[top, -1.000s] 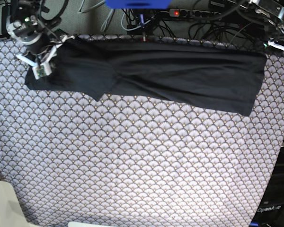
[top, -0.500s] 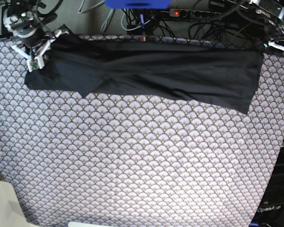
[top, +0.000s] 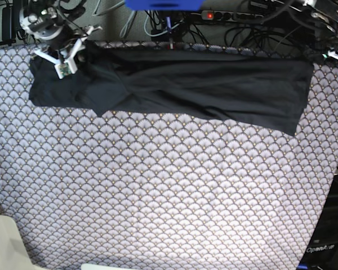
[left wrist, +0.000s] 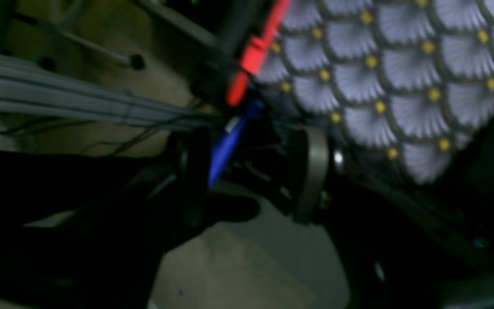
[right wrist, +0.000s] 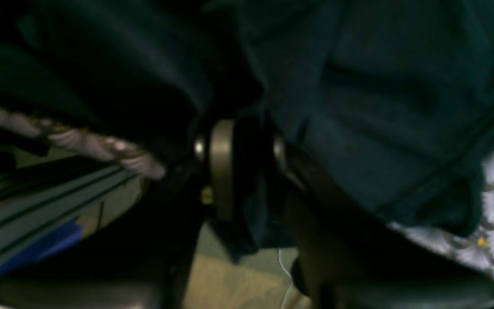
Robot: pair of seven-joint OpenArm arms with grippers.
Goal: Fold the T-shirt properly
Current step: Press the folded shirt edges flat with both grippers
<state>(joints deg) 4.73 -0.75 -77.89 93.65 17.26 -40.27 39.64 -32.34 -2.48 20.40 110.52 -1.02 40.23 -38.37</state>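
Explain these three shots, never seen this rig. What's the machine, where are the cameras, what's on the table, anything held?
It is a two-armed robot set to fold a shirt. The base view looks down on the whole table; the other two come from a camera on each wrist, looking past that arm's jaws. A grey fan-patterned tablecloth covers the table. A plain dark charcoal T-shirt lies in a long band along the far edge. The right arm, upper left in the base view, is over the shirt's end. The right jaws have dark cloth between them, but whether they pinch it is unclear. The left jaws stand open and empty.
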